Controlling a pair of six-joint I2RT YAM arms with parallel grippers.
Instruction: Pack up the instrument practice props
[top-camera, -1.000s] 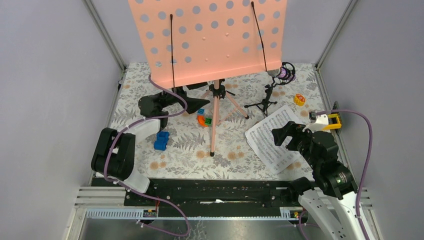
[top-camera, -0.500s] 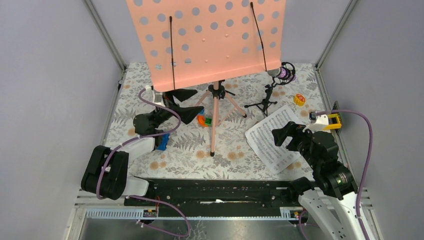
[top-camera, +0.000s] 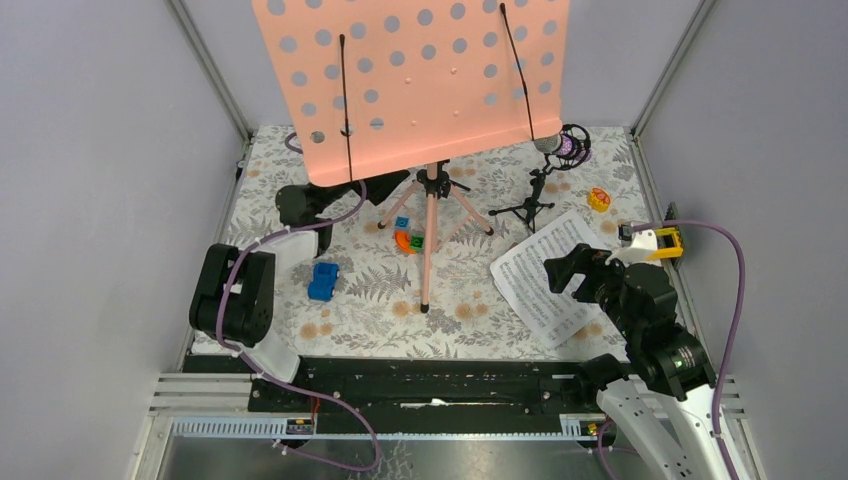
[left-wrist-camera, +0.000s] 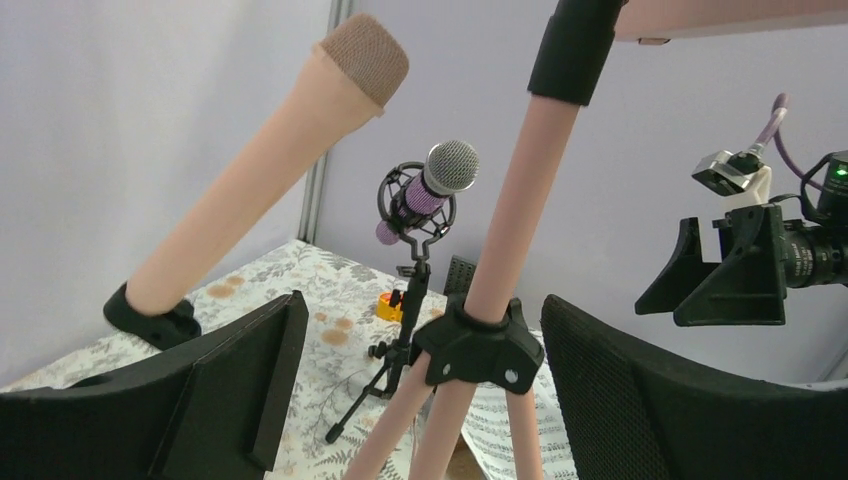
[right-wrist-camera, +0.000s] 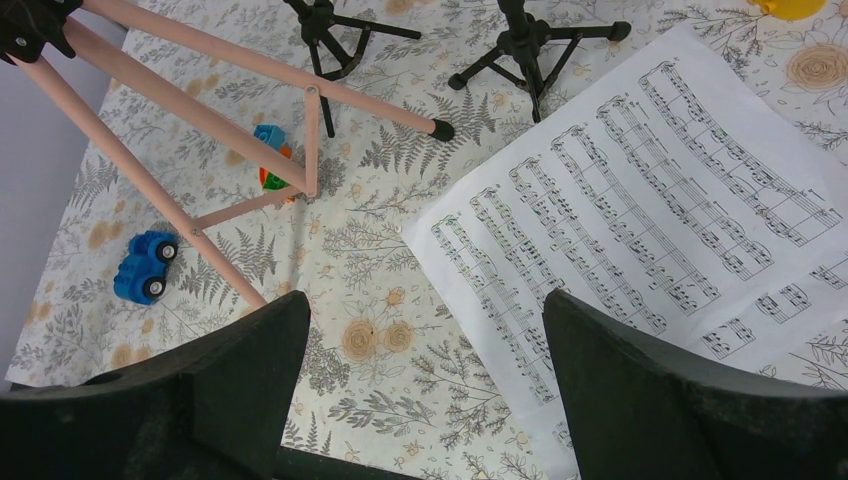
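The salmon-pink perforated rack stands tall at the back on pink tripod legs. My left gripper is open under the rack's lower edge. Its fingers point toward the black tripod hub without touching it. A plain pink microphone leans to the hub's left. The purple glitter microphone sits in a black stand at the back right. A white sheet-music page lies flat on the right. My right gripper hovers open over the page.
A blue toy car lies left of the tripod. Orange and green blocks sit between the legs, and a yellow block is at the back right. The black microphone tripod stands beside the page. Grey walls close three sides.
The left arm pulled toward the near side half a second ago, then reached back up toward the tripod hub, uncovering the blue car. The right arm has not moved.
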